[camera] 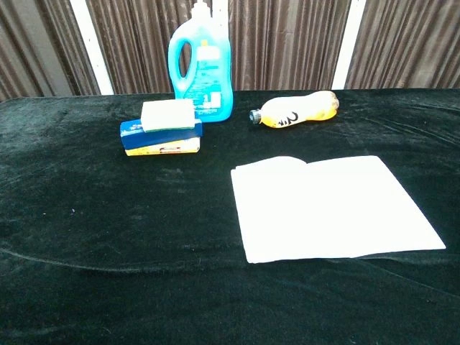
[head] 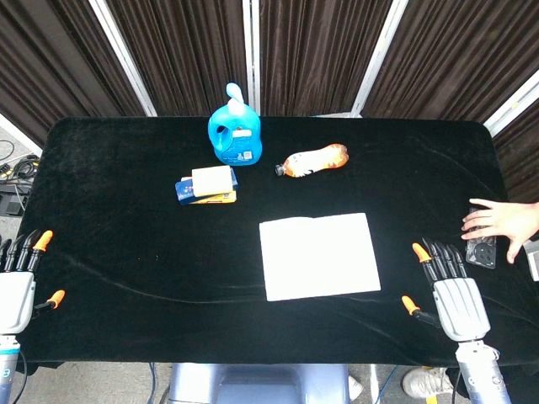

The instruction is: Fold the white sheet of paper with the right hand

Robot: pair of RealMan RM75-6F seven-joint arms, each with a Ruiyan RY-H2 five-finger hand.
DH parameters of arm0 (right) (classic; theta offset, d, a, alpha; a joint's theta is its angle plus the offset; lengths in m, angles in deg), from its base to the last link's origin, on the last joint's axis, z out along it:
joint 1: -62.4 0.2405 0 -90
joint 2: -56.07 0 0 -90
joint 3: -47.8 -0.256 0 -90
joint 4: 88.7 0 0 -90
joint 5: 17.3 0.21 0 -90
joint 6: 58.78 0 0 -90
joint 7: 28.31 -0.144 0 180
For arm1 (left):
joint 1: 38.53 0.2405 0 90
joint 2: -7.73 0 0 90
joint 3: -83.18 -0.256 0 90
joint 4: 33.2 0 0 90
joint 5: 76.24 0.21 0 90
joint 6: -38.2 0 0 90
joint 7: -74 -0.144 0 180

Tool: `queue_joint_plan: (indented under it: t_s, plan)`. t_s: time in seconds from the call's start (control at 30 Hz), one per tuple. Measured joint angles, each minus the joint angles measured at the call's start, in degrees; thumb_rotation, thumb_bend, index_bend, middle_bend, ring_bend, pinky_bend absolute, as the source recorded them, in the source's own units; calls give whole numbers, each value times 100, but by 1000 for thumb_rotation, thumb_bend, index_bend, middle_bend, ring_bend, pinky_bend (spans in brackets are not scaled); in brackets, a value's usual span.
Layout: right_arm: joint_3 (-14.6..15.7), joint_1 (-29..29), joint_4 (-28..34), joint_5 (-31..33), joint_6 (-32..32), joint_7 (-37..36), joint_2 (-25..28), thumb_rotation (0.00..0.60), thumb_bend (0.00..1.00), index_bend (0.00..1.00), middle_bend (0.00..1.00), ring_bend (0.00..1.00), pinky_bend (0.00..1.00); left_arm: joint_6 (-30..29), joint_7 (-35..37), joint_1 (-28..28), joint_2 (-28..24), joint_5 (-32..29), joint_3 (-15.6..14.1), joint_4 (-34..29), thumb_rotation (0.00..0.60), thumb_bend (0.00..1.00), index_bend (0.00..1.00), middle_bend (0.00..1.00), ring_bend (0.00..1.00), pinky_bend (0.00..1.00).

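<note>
The white sheet of paper (head: 318, 255) (camera: 332, 207) lies flat on the black table, right of centre, with a slight lift along its far left edge. My right hand (head: 450, 290) hovers at the table's near right edge, to the right of the sheet and apart from it, fingers extended and apart, holding nothing. At the near left edge my left hand (head: 18, 282) is likewise open and empty. Neither hand shows in the chest view.
A blue detergent bottle (head: 234, 133) (camera: 201, 65) stands at the back. An orange drink bottle (head: 313, 160) (camera: 296, 111) lies on its side beside it. A sponge on a blue box stacked on a yellow box (head: 207, 185) (camera: 162, 127) sits left of the sheet. A person's hand (head: 504, 220) rests on a small dark object (head: 480, 251) at the right edge.
</note>
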Motion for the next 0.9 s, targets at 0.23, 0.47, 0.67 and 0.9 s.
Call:
queue_joint_plan:
  t_s: [0.23, 0.47, 0.67, 0.9]
  plan:
    - [8, -5, -11, -27, 19, -43, 12, 600, 172, 0, 0, 0, 0, 6, -18, 1, 0, -2, -2, -13, 600, 172, 0, 0, 0, 0]
    - [18, 15, -2, -95, 19, -140, 38, 600, 172, 0, 0, 0, 0, 10, -14, -2, 2, -6, 6, -14, 600, 173, 0, 0, 0, 0]
    - [16, 63, -43, -113, -40, -258, 44, 600, 171, 0, 0, 0, 0, 19, 7, -1, -5, -40, 20, -5, 600, 172, 0, 0, 0, 0]
    - [124, 285, -511, -680, -81, -983, -10, 600, 172, 0, 0, 0, 0, -3, 7, 14, -15, -59, 29, -20, 600, 172, 0, 0, 0, 0]
